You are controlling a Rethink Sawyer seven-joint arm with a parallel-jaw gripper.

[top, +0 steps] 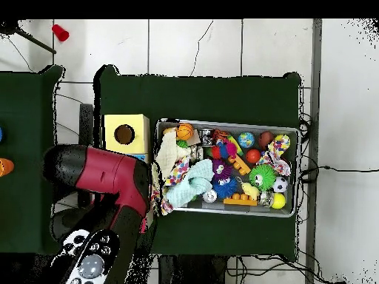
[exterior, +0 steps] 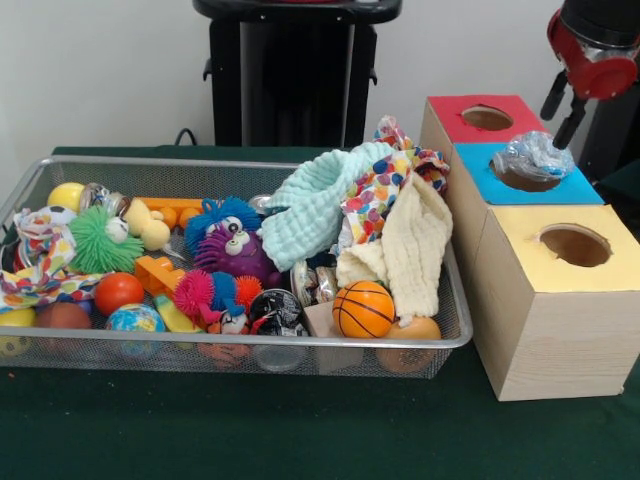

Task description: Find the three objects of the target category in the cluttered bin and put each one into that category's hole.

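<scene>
Yellow hole [exterior: 574,245] empty; crinkled plastic item [exterior: 533,155] sits in blue hole [exterior: 524,176]. Bin [exterior: 60,168] full. Gripper [exterior: 561,110] above boxes, claw open.

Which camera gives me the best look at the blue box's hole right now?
Front view. The blue box shows its top face there, with a crinkled clear wrapper sitting in the hole. Overhead, the arm covers that box; only the yellow box and its hole show.
</scene>
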